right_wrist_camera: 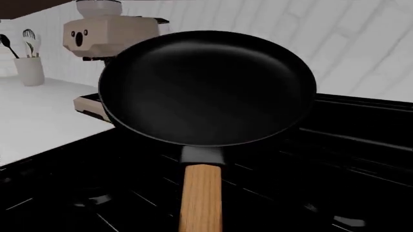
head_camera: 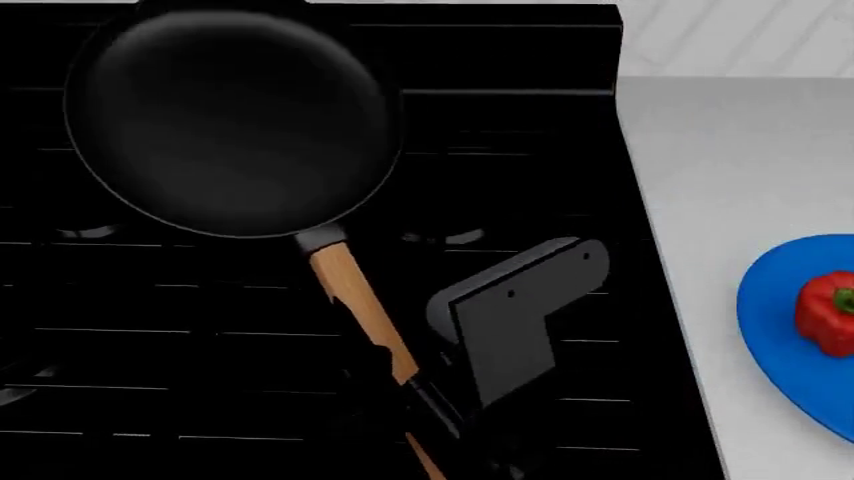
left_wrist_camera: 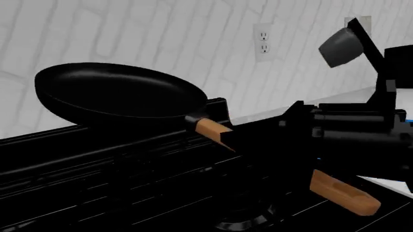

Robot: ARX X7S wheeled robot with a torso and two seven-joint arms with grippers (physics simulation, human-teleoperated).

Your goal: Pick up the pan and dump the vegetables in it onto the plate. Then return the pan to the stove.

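Where the right claw [head_camera: 424, 392] grips the wooden handle, its fingers merge with the black stove [head_camera: 534, 150] and can hardly be made out, though they look clamped on the pan [head_camera: 234, 120]. Pan bowl lies ahead of the claw, over the grates, empty; contact with them unclear. Handle end cut off below. Out to the claw's right, the blue plate [head_camera: 781, 330] on the white table [head_camera: 707, 160], cropped by the frame edge, carries the red pepper [head_camera: 830, 312]. Left claw not visible.
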